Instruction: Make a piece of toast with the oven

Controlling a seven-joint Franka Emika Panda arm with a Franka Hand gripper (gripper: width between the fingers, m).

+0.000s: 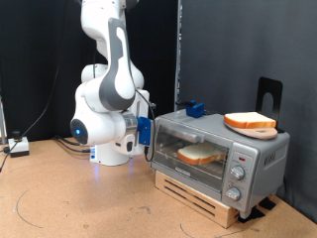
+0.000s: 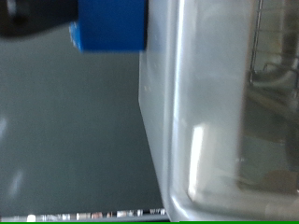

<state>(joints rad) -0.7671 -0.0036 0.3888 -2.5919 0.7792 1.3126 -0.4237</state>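
Boxy brushed-silver oven (image 1: 218, 154), glass door closed, sits on a slatted wooden pallet (image 1: 203, 201) over a brown tabletop (image 1: 79, 198). The flat, cream-faced piece of toast (image 1: 203, 154) lies inside the oven; a second slice (image 1: 250, 122) rests on its roof. The blue-padded gripper (image 1: 145, 130) sits beside the oven's door edge, fully open.

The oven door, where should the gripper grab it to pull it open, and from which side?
Probably the grey bar handle along the door's top edge on the oven, approached from the front, fingers above and below the bar. The bar runs horizontally, clear of the glass. The gripper sits at the oven's exterior-view-left end.
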